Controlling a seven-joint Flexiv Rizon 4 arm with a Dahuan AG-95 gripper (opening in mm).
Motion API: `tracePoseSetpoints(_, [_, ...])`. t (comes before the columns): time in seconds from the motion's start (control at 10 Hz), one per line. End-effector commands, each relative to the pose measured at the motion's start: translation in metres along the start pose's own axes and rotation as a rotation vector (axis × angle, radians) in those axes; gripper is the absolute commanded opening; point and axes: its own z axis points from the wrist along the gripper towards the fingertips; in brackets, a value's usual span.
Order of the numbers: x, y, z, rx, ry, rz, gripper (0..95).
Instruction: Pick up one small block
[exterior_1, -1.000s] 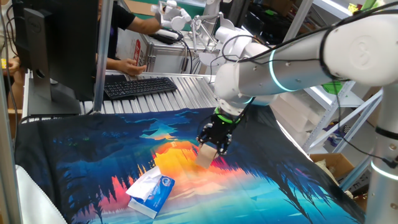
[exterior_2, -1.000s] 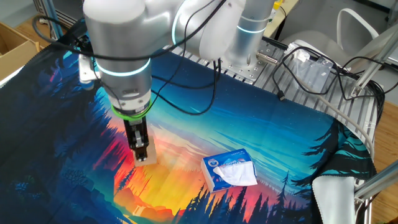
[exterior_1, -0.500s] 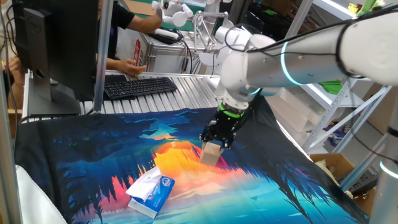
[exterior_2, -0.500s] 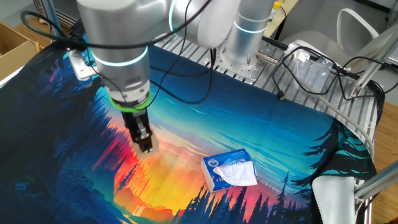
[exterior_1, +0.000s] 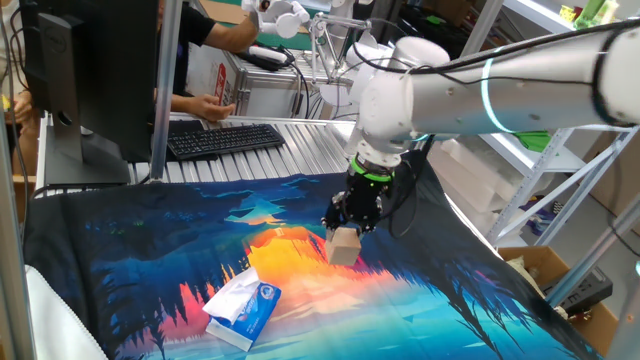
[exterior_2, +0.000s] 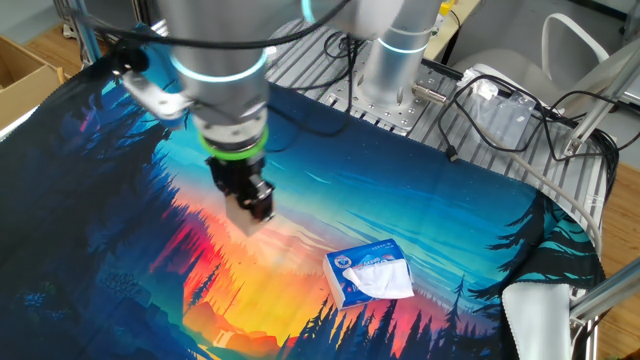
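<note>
Tan wooden small block clamped between fingers of gripper, apparently clear of printed mat, up and away from tissue pack. Grip on opposite faces keeps cube level; pick looks nearly complete.

No readable text, brand, number or sign in either view except the Dell logo on the monitor's back. Tissue pack bore round blue emblem, lettering too small to read. Red-and-white box behind keyboard carried print, illegible. Keyboard key legends blurred.
</note>
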Motion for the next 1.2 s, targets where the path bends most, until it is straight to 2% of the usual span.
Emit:
tracePoseSetpoints(0.1, [0.021,-0.002,-0.018,0.038,-0.003,-0.155,0.0])
tracePoseSetpoints(0.4, [0.037,-0.015,-0.028,0.052,-0.007,-0.268,0.0])
tracePoseSetpoints(0.5, [0.044,-0.016,-0.032,0.071,-0.007,-0.302,0.0])
tracePoseSetpoints(0.6, [0.050,-0.017,-0.035,0.076,-0.007,-0.326,0.0])
tracePoseSetpoints(0.8, [0.060,-0.020,-0.039,0.095,-0.023,-0.341,0.0])
tracePoseSetpoints(1.0, [0.062,-0.020,-0.040,0.121,-0.036,-0.341,0.0])
tracePoseSetpoints(1.2, [0.066,-0.024,-0.041,0.131,-0.035,-0.341,0.0])
